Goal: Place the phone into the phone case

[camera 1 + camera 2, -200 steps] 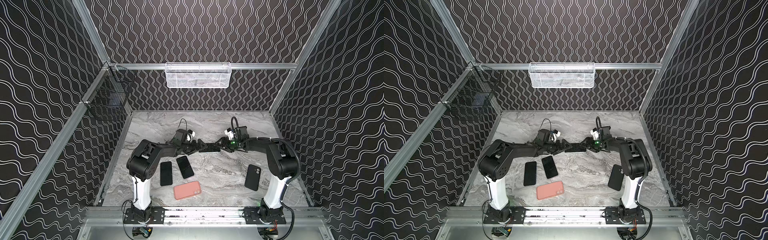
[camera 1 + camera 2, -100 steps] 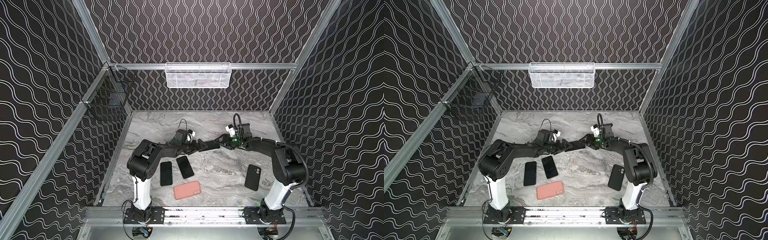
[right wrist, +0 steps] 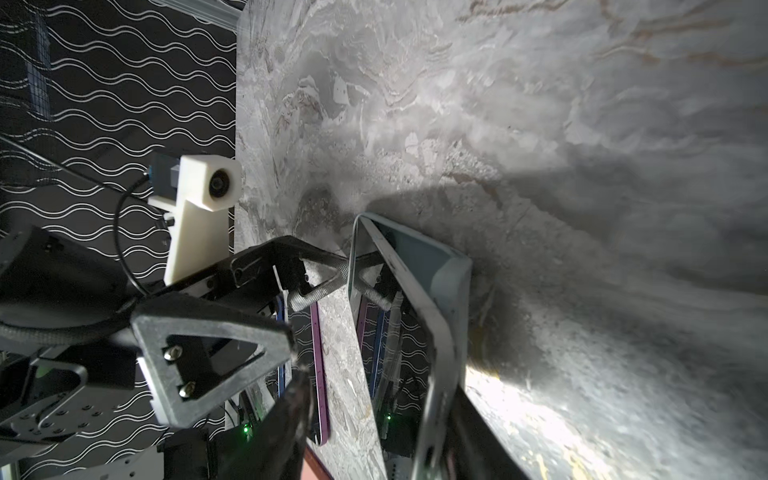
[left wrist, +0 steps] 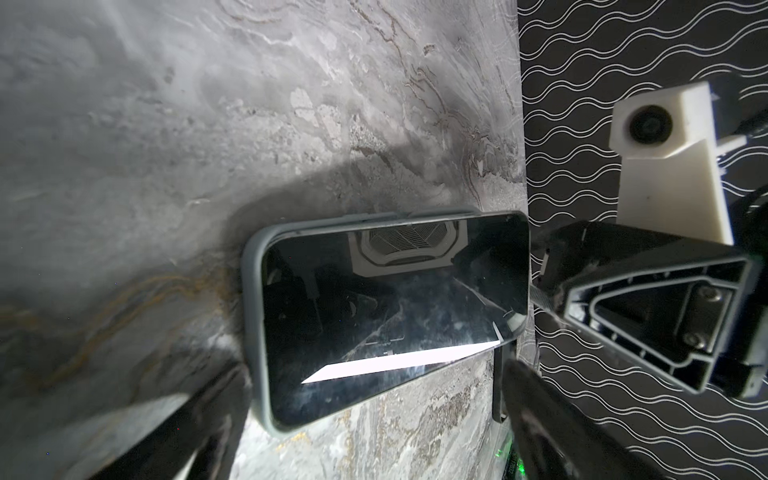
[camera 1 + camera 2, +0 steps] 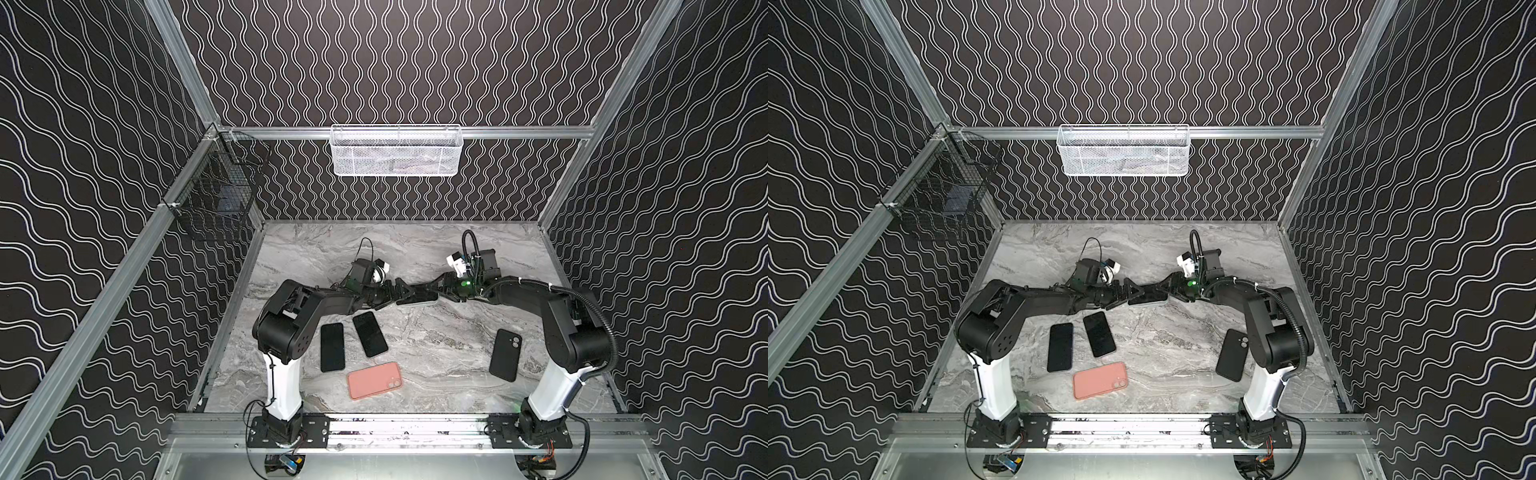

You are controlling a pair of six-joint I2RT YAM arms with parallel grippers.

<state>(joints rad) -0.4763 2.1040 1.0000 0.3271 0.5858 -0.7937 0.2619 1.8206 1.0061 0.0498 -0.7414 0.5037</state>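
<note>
While the phone point(image 4: 390, 299) lies half-seated in its grey case point(image 4: 251, 299), your left gripper point(image 5: 392, 295) gapes; whether the right gripper point(image 5: 432, 293) clamps is unclear. You should next press the raised right end down.

1. right gripper point(image 3: 376, 386): fingers point(image 3: 286, 419) blurred and cut off by the picture's edge in the right wrist view. Whether they clamp the phone point(image 4: 386, 299) cannot be told.
2. left gripper point(image 4: 372, 374): fingers point(image 4: 195, 424) out of focus and cut off likewise in the left wrist view.
3. Phone and phone case point(image 4: 252, 307): in both top views partly covered by both grippers meeting at mid-surface.
4. black case point(image 5: 1230, 355), near the surface's right edge: one side partly behind the right arm in a top view.
5. white mesh basket point(image 5: 396, 150), black wire basket point(image 5: 216, 199): contents too indistinct to name.
6. pink case point(image 3: 318, 467): wholly in frame in both top views.
</note>
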